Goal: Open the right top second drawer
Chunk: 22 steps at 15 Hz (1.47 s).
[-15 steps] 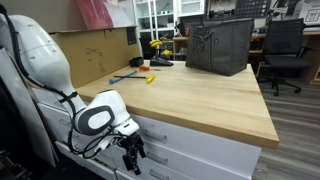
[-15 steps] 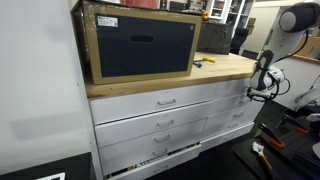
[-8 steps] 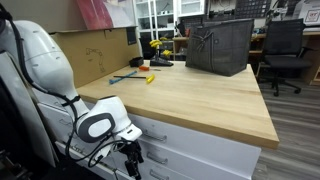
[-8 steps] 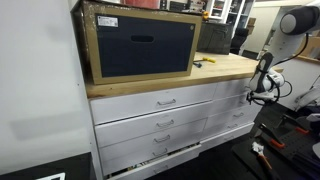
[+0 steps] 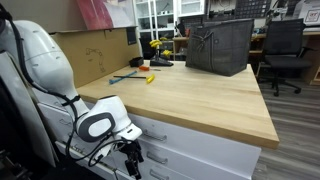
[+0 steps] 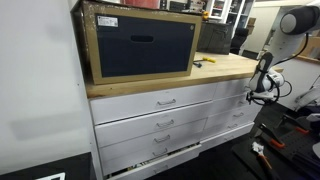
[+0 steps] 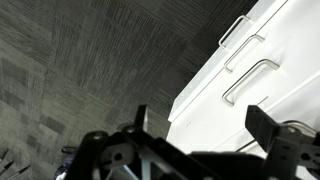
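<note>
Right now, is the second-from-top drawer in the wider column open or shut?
Shut: the second-from-top drawer sits flush with the top drawer above it, no dark gap showing.

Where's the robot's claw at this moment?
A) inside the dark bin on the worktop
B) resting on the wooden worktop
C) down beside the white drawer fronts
C: in an exterior view the gripper hangs below the edge of the wooden worktop, close to the white drawer fronts.
</note>
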Each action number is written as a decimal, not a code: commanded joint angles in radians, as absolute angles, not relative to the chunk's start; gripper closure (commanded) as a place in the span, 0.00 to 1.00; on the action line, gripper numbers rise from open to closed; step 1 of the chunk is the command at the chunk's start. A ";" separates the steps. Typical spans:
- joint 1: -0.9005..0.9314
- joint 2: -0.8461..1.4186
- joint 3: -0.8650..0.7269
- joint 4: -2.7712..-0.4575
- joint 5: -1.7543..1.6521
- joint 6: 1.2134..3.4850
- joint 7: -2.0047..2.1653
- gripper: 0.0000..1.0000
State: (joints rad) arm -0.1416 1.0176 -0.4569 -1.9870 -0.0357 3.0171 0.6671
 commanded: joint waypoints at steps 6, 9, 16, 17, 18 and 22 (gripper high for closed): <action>-0.122 1.028 -0.466 -1.983 0.042 3.016 0.607 0.00; -0.116 1.041 -0.462 -1.986 0.132 3.033 0.624 0.00; -0.253 1.026 -0.342 -2.047 0.288 3.219 0.539 0.00; -0.276 1.017 -0.323 -2.059 0.301 3.240 0.518 0.00; -0.301 1.007 -0.303 -2.066 0.309 3.246 0.491 0.00; -0.373 0.963 -0.246 -2.080 0.329 3.258 0.422 0.00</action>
